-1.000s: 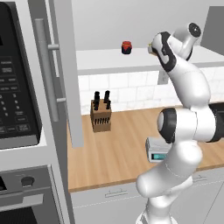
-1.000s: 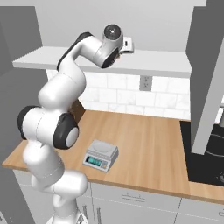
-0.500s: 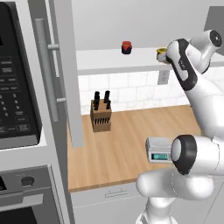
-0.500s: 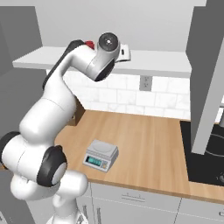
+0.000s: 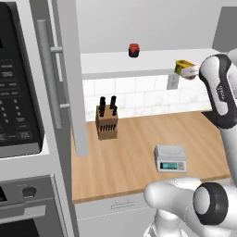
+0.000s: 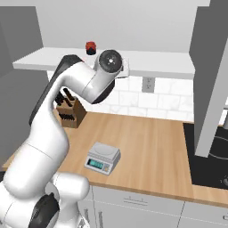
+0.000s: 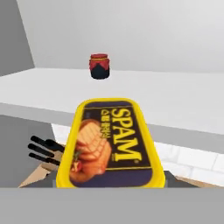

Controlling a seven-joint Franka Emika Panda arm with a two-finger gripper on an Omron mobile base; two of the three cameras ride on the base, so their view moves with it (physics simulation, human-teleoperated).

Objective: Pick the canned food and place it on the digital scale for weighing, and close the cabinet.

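The can [image 7: 111, 142] is seen clamped in the gripper [image 5: 189, 71] just off the front edge of the cabinet [image 5: 69, 78] shelf [image 5: 152, 59], lifted clear of it. Farther back on the shelf a red jar [image 7: 99, 66] stands. Below the shelf, the scale [image 5: 169, 158] sits on the counter [image 5: 129, 162], well apart from a knife block [image 5: 106, 121].

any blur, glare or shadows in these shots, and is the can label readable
Hand view: canned food fills the foreground, label sharp, SPAM readable, no glare; red jar behind slightly soft. Left base view: flat even light, faint shadow beside the knife block. Right base view: digital scale display too small to read.
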